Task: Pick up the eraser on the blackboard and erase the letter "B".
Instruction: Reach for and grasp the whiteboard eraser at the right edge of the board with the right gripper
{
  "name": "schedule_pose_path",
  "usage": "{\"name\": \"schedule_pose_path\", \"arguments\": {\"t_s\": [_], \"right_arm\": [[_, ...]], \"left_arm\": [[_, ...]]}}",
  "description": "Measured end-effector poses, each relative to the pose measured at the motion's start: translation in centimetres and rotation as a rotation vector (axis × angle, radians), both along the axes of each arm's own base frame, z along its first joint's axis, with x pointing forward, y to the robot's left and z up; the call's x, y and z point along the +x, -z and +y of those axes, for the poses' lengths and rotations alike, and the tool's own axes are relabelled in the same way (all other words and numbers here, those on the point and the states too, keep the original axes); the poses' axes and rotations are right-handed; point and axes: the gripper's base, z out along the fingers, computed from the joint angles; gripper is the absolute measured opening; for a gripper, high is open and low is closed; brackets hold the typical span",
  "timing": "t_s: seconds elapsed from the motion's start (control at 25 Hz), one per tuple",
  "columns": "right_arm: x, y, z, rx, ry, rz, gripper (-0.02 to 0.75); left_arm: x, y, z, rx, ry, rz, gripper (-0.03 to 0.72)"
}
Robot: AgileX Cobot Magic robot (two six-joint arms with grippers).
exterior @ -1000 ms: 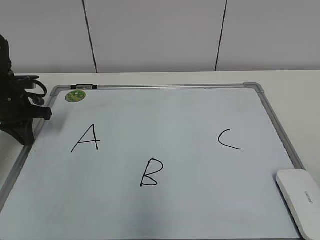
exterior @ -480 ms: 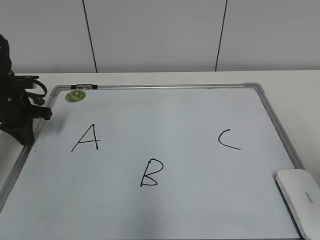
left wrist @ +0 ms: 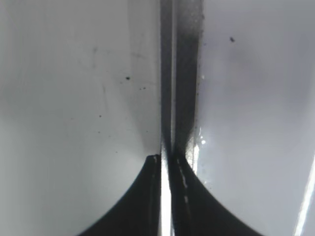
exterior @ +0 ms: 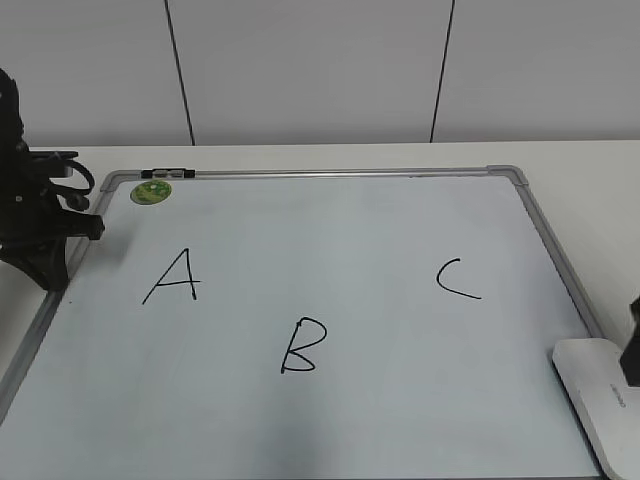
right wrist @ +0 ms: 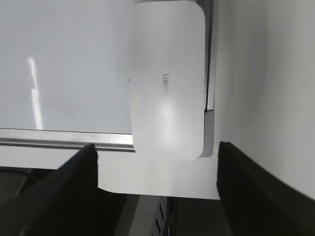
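The blackboard (exterior: 330, 240) is a white board in a grey frame, with black letters "A" (exterior: 172, 277), "B" (exterior: 302, 346) and "C" (exterior: 456, 279). The white eraser (exterior: 600, 400) lies at its near right corner. In the right wrist view the eraser (right wrist: 166, 78) lies lengthwise over the board's frame corner. My right gripper (right wrist: 156, 145) is open and empty, still well above the eraser and not touching it. A dark part of it shows at the exterior view's right edge (exterior: 632, 345). My left gripper (left wrist: 166, 157) is shut and empty over the board's left frame (left wrist: 167, 73).
A round green magnet (exterior: 151, 191) and a black marker (exterior: 168, 173) sit at the board's far left corner. The left arm (exterior: 35, 220) stands at the board's left edge. The table edge (right wrist: 157, 191) runs just past the eraser.
My right gripper has come into the exterior view at the right edge, beside the eraser. The left arm, the eraser and the letters have not moved.
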Motion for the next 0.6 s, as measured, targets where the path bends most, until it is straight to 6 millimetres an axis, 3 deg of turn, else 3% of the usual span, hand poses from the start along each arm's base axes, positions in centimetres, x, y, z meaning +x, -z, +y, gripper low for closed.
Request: {"name": "schedule_pose_path", "arguments": {"t_s": [0.24,0.44,0.6], "right_arm": [[1.7,2.3,0.8,-0.034,0.037,0.066,0.566],[2.7,4.3,0.7,-0.064,0.036,0.130,0.665],[3.4,5.2,0.8,-0.066,0.036,0.126,0.673]], "left_arm": [[0.0,0.0,0.0,-0.002,-0.001,0.000,0.019],[0.0,0.0,-0.1,-0.007,-0.004,0.000,0.019],[0.0,0.0,-0.1,-0.007,-0.004,0.000,0.019]]}}
